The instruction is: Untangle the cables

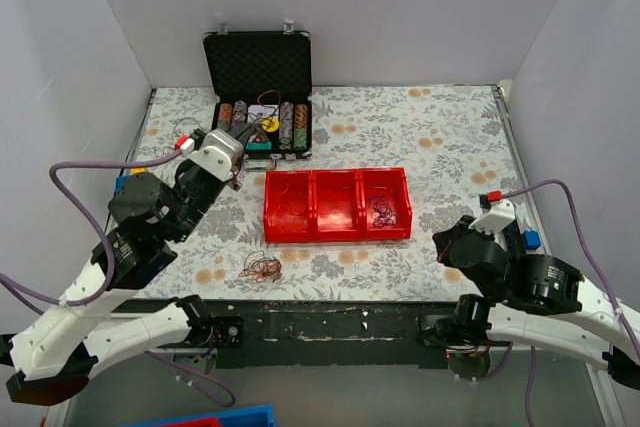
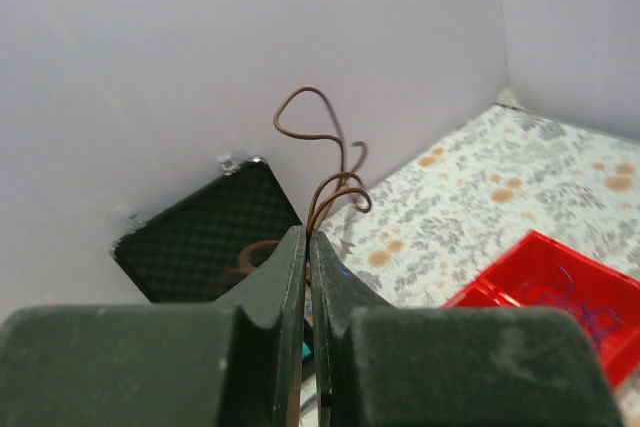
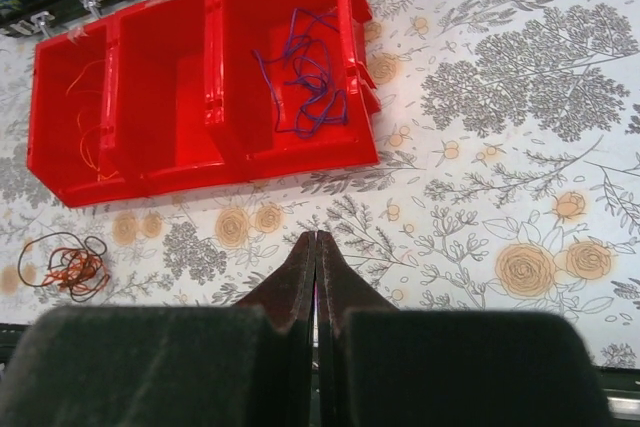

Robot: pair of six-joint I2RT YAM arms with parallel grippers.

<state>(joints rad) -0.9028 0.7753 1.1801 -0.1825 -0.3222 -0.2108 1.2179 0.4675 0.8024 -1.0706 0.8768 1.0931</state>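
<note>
The clump of thin cables [image 1: 262, 267], coppery orange with dark strands, lies on the floral cloth near the front edge, left of centre; it also shows in the right wrist view [image 3: 70, 265]. My left gripper [image 1: 252, 142] is raised in front of the black case, shut on one brown cable [image 2: 322, 152] that curls up from its tips [image 2: 307, 234]. My right gripper [image 1: 441, 244] is shut well above the cloth to the right of the red tray, and I see nothing in it [image 3: 316, 235]. Purple cables [image 3: 305, 77] lie in the tray's right compartment, and thin orange strands [image 3: 85, 137] in its left one.
A red three-compartment tray [image 1: 337, 230] sits mid-table. An open black case [image 1: 258, 67] with poker chips stands at the back left. White walls close in the back and both sides. A blue bin [image 1: 215, 417] lies below the table's front edge.
</note>
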